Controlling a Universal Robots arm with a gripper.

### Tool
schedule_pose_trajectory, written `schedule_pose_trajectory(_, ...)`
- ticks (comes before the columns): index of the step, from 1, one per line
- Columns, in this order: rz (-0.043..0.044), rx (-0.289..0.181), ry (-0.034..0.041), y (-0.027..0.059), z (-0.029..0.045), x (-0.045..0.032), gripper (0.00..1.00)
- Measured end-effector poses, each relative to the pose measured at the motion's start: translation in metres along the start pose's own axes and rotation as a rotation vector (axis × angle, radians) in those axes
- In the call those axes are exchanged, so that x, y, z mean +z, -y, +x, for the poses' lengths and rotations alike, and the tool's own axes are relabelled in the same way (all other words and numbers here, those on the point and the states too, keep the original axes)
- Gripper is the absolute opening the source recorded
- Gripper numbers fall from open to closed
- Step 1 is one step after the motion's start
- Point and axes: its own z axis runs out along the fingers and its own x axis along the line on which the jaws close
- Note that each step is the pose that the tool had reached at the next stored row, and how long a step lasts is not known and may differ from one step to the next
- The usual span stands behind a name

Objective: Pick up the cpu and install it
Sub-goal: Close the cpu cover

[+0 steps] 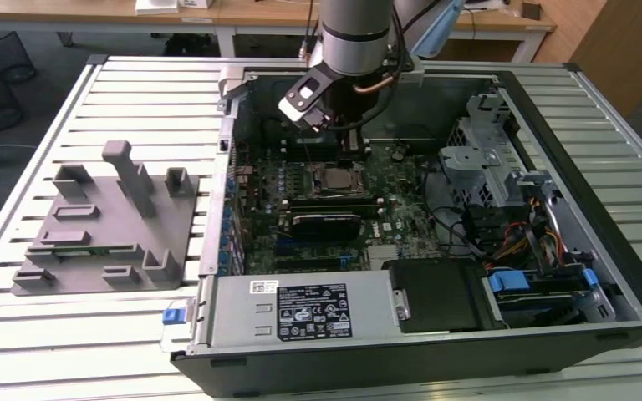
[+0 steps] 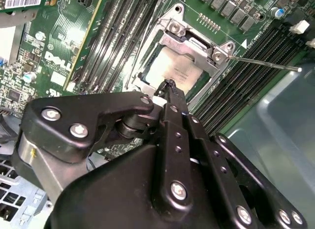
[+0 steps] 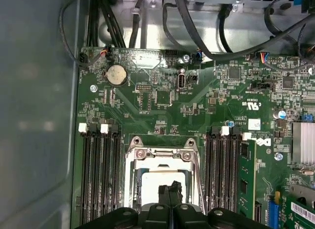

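Observation:
The cpu (image 2: 173,67) is a small pale silvery square lying in the motherboard socket, with the socket's metal frame (image 3: 161,153) around it. In the first wrist view the cpu (image 3: 150,185) shows just beyond my fingertips. My gripper (image 3: 170,190) hovers straight over the chip with its two black fingers pressed together and nothing seen between them. In the second wrist view the gripper (image 2: 170,86) points down at the chip's near edge. In the exterior view the arm (image 1: 349,50) hangs over the back of the open computer case, above the socket (image 1: 338,180).
The grey plastic fixture (image 1: 109,225) lies on the slatted table at the exterior view's left. Memory slots (image 3: 98,175) flank the socket on both sides. A thin metal lever (image 2: 263,64) sticks out beside the socket. Cables (image 3: 216,37), a drive cage (image 1: 488,150) and the power supply (image 1: 298,309) crowd the case.

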Motion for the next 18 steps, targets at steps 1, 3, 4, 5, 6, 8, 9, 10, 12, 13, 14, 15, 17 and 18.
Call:
schedule_pose_trajectory(1,0.0001,0.000,0.0001,0.0002,0.0000,0.0005,0.11)
schedule_pose_trajectory(3,0.0000,-0.002,0.0000,0.0004,0.0000,0.0021,0.11)
schedule_pose_trajectory(4,0.0000,-0.003,0.0000,0.0005,0.0000,0.0028,0.11)
schedule_pose_trajectory(5,0.0000,-0.004,0.0000,0.0006,0.0000,0.0035,0.11)
schedule_pose_trajectory(6,0.0000,-0.005,-0.0001,0.0008,0.0000,0.0042,0.11)
schedule_pose_trajectory(8,0.0000,-0.006,-0.0001,0.0019,0.0000,0.0055,0.11)
schedule_pose_trajectory(9,-0.0001,-0.007,-0.0002,0.0028,0.0001,0.0061,0.11)
schedule_pose_trajectory(10,-0.0001,-0.007,-0.0002,0.0037,0.0001,0.0068,0.11)
schedule_pose_trajectory(12,0.0000,-0.008,-0.0001,0.0053,0.0002,0.0084,0.11)
schedule_pose_trajectory(13,0.0000,-0.008,-0.0001,0.0060,0.0002,0.0094,0.11)
schedule_pose_trajectory(14,0.0000,-0.009,-0.0001,0.0072,0.0002,0.0103,0.11)
schedule_pose_trajectory(15,-0.0001,-0.009,-0.0002,0.0087,0.0003,0.0113,0.11)
schedule_pose_trajectory(17,-0.0002,-0.010,-0.0003,0.0123,0.0004,0.0131,0.11)
schedule_pose_trajectory(18,-0.0001,-0.010,-0.0002,0.0143,0.0004,0.0140,0.11)
